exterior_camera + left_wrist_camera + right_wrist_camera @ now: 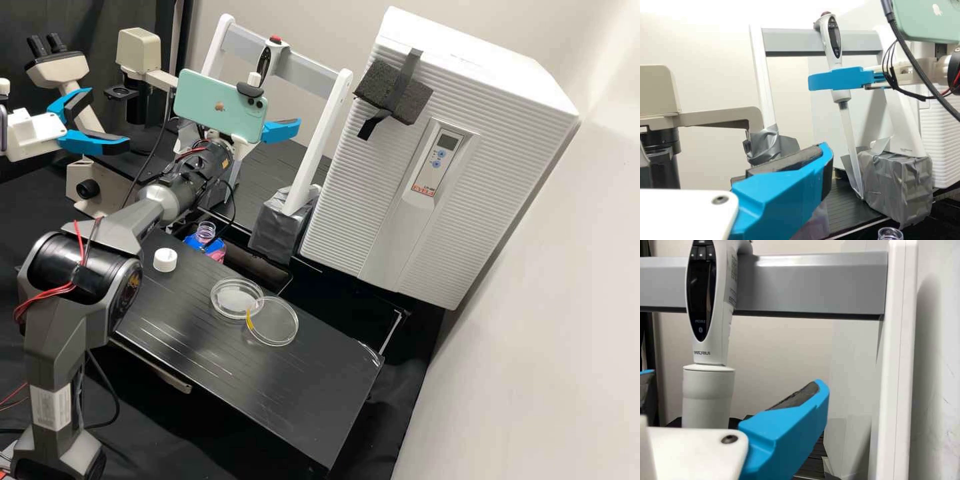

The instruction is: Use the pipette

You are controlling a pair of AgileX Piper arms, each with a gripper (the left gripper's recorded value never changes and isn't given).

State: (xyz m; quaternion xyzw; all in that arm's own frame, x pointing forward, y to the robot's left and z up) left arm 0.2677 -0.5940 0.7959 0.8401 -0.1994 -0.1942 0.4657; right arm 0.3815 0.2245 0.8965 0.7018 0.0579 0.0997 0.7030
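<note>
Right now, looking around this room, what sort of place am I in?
Most likely a laboratory: a pipette hangs on a stand, a microscope stands behind, and two petri dishes lie on the black platform.

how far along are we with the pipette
Barely started. Done: bottle uncapped, cap on the tray. In hand: right gripper open around the pipette, which hangs on its rack. Left to do: grip it, lift it off, draw liquid, dispense into a dish.
</note>
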